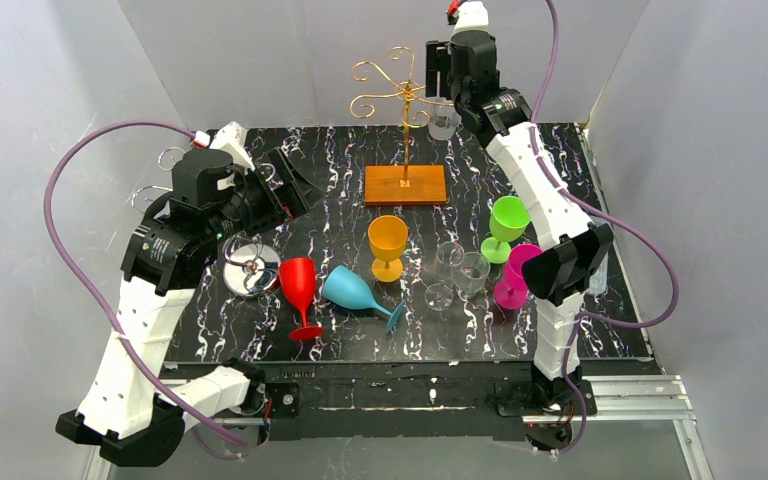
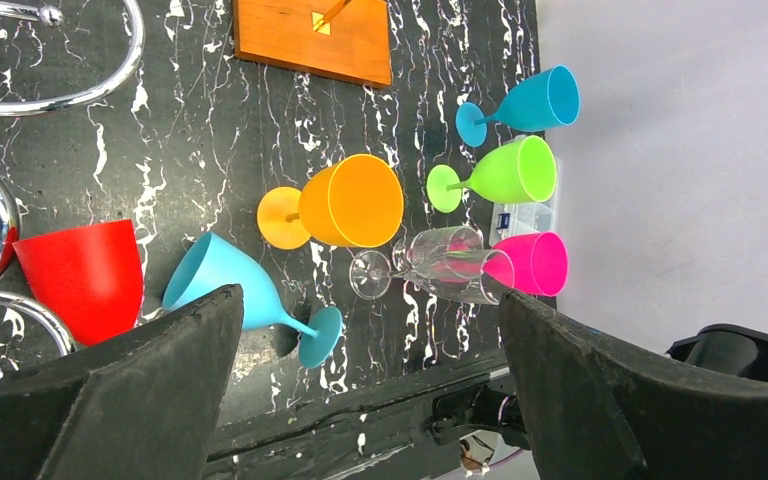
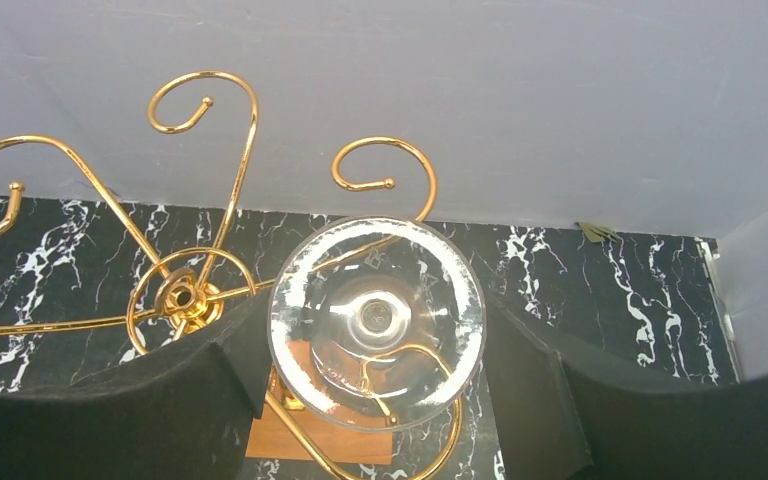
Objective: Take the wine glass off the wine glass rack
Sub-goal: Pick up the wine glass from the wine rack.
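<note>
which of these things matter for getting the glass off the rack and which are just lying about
For the job: gold rack; clear wine glass hanging on it; right gripper around its foot.

Lying about: red glass, blue glass on its side, orange glass, green glass, pink glass, loose clear glasses, chrome rack.

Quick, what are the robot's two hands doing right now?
Left gripper: open, empty.
Right gripper: closed on the clear wine glass hanging on the wine glass rack.
</note>
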### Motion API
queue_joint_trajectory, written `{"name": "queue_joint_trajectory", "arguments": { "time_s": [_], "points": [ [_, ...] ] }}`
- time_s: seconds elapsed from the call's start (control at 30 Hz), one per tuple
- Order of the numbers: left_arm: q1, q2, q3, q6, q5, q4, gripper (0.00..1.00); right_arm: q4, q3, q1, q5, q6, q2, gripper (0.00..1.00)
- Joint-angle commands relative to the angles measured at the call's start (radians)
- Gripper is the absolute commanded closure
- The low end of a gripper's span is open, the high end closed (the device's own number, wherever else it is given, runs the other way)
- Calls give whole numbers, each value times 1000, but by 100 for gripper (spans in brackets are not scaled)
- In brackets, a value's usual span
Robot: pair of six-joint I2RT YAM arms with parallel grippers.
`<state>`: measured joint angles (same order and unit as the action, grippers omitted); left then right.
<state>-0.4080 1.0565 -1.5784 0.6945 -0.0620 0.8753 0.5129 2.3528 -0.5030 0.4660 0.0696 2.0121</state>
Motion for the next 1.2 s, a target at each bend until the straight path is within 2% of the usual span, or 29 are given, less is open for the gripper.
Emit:
{"name": "queue_joint_trajectory", "arguments": {
  "time_s": [0.0, 0.4, 0.73, 0.97, 1.17],
  "points": [
    [4, -1, -17, -15, -9, 2, 2, -84, 37, 16, 43, -15, -30, 53],
    [5, 3, -19, -13, -29, 2, 2, -59, 44, 54, 59, 12, -40, 53],
    [4, 15, -11, -8, -97, -25, 2, -10, -11, 71, 114, 34, -121, 53],
    [4, 10, 10, -4, -175, -84, 2, 108, -5, 73, 152, 74, -182, 53],
    [-21, 11, 42, 44, -234, -175, 3, 237, -1, 73, 109, 133, -256, 54]
  ]
}}
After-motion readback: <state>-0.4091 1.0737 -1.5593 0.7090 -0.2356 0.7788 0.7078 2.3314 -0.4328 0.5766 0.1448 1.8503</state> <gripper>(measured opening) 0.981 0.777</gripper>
